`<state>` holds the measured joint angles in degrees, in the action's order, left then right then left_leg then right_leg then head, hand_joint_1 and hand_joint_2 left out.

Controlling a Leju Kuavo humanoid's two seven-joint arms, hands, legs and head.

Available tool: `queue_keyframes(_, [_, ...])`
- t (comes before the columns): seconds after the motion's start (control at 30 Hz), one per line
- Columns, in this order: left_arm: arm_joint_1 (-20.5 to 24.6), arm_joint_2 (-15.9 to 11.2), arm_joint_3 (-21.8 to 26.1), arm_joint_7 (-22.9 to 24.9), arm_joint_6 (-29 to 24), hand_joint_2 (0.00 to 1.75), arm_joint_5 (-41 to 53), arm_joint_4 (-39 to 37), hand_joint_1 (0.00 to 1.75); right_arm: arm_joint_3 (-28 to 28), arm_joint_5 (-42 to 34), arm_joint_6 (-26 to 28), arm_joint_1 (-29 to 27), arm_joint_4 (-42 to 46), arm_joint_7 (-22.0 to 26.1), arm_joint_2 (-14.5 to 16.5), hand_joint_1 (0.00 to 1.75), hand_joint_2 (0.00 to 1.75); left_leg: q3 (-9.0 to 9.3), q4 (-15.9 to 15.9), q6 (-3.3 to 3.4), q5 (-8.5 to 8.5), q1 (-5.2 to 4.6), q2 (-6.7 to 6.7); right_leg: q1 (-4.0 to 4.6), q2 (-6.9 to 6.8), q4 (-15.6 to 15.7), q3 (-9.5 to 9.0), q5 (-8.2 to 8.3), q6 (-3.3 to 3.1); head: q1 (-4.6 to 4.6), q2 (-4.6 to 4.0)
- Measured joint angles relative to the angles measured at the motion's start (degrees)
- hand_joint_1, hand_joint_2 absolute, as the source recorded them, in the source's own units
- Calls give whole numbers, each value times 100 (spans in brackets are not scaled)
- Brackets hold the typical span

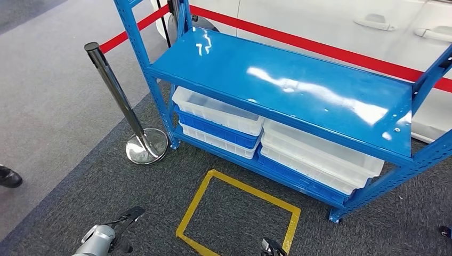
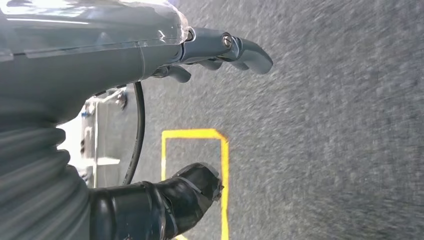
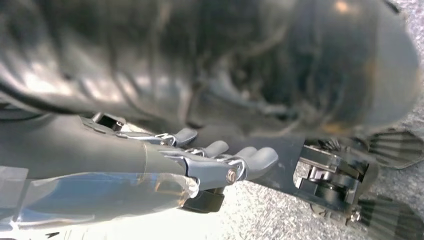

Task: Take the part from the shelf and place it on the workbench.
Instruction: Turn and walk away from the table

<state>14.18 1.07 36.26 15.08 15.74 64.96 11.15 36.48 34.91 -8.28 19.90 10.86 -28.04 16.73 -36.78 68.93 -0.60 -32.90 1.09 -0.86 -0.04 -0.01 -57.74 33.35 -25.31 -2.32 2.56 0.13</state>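
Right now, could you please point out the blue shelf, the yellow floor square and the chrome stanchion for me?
blue shelf point(image 1: 277, 80), head view, on its bare top deck.
yellow floor square point(image 1: 247, 190), head view, on its far tape edge.
chrome stanchion point(image 1: 114, 88), head view, mid-pole.

Chrome stanchion post point(image 1: 114, 88) with red belt point(image 1: 341, 50), yellow floor square point(image 1: 238, 216), white car point(image 1: 341, 21), shoe point(image 1: 9, 176)

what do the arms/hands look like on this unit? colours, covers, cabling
Left arm: silver shell, dark fingers at its end. Left hand: smooth grey body under a clear glossy film, grey rounded fingers with metal pivot pins, a thick black thumb, grey ribbed wrist cover and a black cable beside it. Right hand: same grey body, clear film, grey fingers, bare metal knuckle hardware.
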Motion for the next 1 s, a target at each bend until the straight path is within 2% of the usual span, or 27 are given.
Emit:
queue_keyframes(0.03, [-11,-3,0,1,-1,175,0,0,0,0,0,0,-3,0,0,1,0,0,-169,341,-12,-115,2,30,0,58,-6,1,-1,-3,2,0])
queue_keyframes(0.07, [-21,-4,0,3,-1,175,0,0,0,1,0,0,-7,0,0,1,0,0,-270,524,-20,-126,6,40,0,121,-17,2,-3,-3,3,0])
queue_keyframes(0.1, [-27,-5,0,4,-1,175,0,0,0,1,0,0,-9,0,0,0,0,0,-265,477,-23,-17,10,43,-4,184,-33,1,-9,2,3,0])
queue_keyframes(0.13, [-27,-7,0,6,-1,175,0,0,0,2,0,0,-10,0,0,0,0,0,-156,212,-22,183,16,57,-10,246,-55,0,-20,14,3,0])
queue_keyframes(0.17, [-23,-9,0,8,-1,175,0,0,0,2,0,0,-9,0,0,1,0,0,12,-186,-19,400,26,105,-18,305,-85,1,-39,35,3,0])
queue_keyframes(0.2, [-19,-11,-1,7,-2,175,0,0,0,2,0,0,-6,0,0,1,0,0,178,-554,-16,545,30,188,-17,359,-124,13,-59,64,3,0])
queue_keyframes(0.23, [-16,-12,-1,5,-2,175,0,0,0,2,0,0,-3,0,0,1,0,0,296,-814,-7,625,32,261,-16,409,-155,35,-71,97,1,0])
queue_keyframes(0.27, [-16,-13,-2,3,-2,175,0,0,0,2,-1,-1,-2,0,0,1,0,0,354,-945,7,636,28,315,-17,452,-175,61,-74,130,0,0])
queue_keyframes(0.33, [-14,-11,-2,3,0,175,0,0,0,2,-2,-1,-5,0,0,-1,0,0,362,-966,61,628,21,293,-20,530,-171,97,-51,191,-4,0])
queue_keyframes(0.37, [-6,-9,-2,3,0,175,0,0,0,2,-2,-1,-9,0,0,-2,0,0,368,-987,98,645,26,248,-22,520,-182,103,-61,218,-4,0])
queue_keyframes(0.4, [2,-7,-2,3,0,175,0,0,0,2,-2,0,-9,0,0,-3,0,0,377,-1011,141,661,36,206,-17,451,-252,133,-116,244,-17,0])
queue_keyframes(0.43, [7,-5,-2,2,-1,175,0,0,0,2,-2,0,-4,0,0,-4,0,0,384,-1035,182,675,44,155,-15,344,-440,217,-238,270,-28,0])
queue_keyframes(0.5, [-2,-4,-2,1,-1,175,0,0,0,2,-2,0,5,0,0,-5,0,0,382,-1051,235,680,28,55,-24,115,-1122,542,-594,307,-51,0])
queue_keyframes(0.53, [-11,-4,-2,1,-1,175,0,0,0,2,-2,0,6,0,0,-5,0,0,377,-1050,244,677,17,-1,-31,66,-1487,720,-733,319,-52,0])
queue_keyframes(0.57, [-17,-4,-2,2,-1,175,0,0,0,3,-2,0,3,0,0,-6,0,0,375,-1049,249,674,9,-53,-34,44,-1706,828,-777,323,-53,0])
queue_keyframes(0.6, [-19,-3,-3,2,-1,175,0,0,0,3,-2,0,0,0,0,-7,0,0,378,-1048,252,670,1,-102,-33,31,-1724,836,-717,317,-54,0])
queue_keyframes(0.63, [-17,-1,-3,1,-1,175,0,0,0,4,-2,0,-1,0,0,-7,0,0,388,-1047,252,664,-8,-148,-26,12,-1494,716,-552,296,-55,0])
queue_keyframes(0.67, [-14,3,-4,1,-1,175,0,0,0,4,-2,0,-1,0,0,-7,0,0,404,-1047,250,656,-17,-191,-9,-39,-1093,508,-343,256,-55,0])
queue_keyframes(0.73, [-11,13,-4,0,-1,175,0,0,0,4,-1,0,4,0,0,-7,0,0,428,-1052,231,641,-39,-270,56,-235,-348,135,-94,145,-49,0])
queue_keyframes(0.77, [-10,14,-4,0,1,175,0,0,0,4,-1,0,3,0,0,-7,0,0,432,-1054,209,637,-44,-310,89,-297,-165,55,-60,102,-49,0])
queue_keyframes(0.8, [-10,15,-4,1,1,175,0,0,0,4,0,1,1,0,0,-9,0,0,435,-1063,183,636,-46,-350,114,-314,-113,49,-76,75,-49,0])
queue_keyframes(0.87, [-4,15,-4,1,2,175,-1,0,0,4,0,1,-6,-1,0,-12,0,0,462,-1088,116,630,-45,-411,97,-205,-47,37,-26,37,-53,0])
queue_keyframes(0.93, [3,17,-4,-1,1,175,-1,0,0,4,0,1,-1,-2,0,-8,0,0,423,-936,65,491,-38,-268,42,-108,63,-22,38,-16,-45,0])
queue_keyframes(1.0, [-2,11,-4,0,-1,175,0,0,0,4,0,0,3,-2,0,0,0,0,160,-343,31,155,-23,-39,16,-10,107,-44,72,-46,-31,0])
